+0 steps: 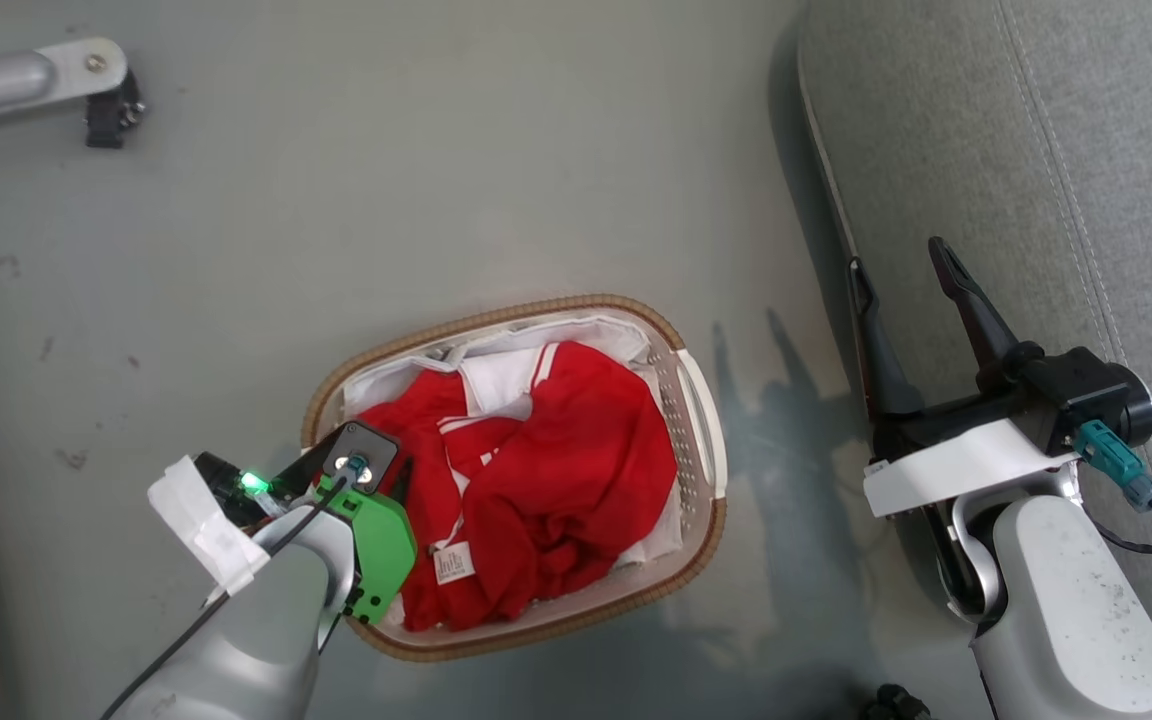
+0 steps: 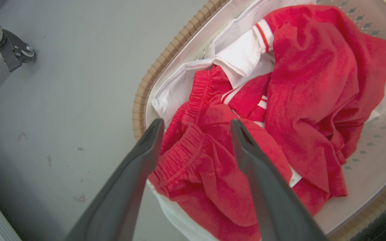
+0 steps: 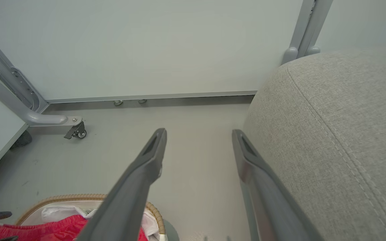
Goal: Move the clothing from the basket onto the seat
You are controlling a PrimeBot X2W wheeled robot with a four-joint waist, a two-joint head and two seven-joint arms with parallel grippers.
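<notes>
Two red clothes (image 1: 536, 470) are piled in the basket (image 1: 496, 315). From the left wrist, the left gripper (image 2: 197, 124) is seen spread wide over them; the right gripper (image 1: 896, 255) is held wide by the seat (image 1: 986, 150).

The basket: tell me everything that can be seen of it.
The basket is a small oval tub of white plastic, with diamond-shaped holes in its walls, a brown woven rim and a white handle at the end toward the seat. It stands upright on the grey floor, apart from the seat. White clothing lies in it, and crumpled red clothing fills it. The open left gripper hangs over its other end; whether it touches is unclear.
</notes>
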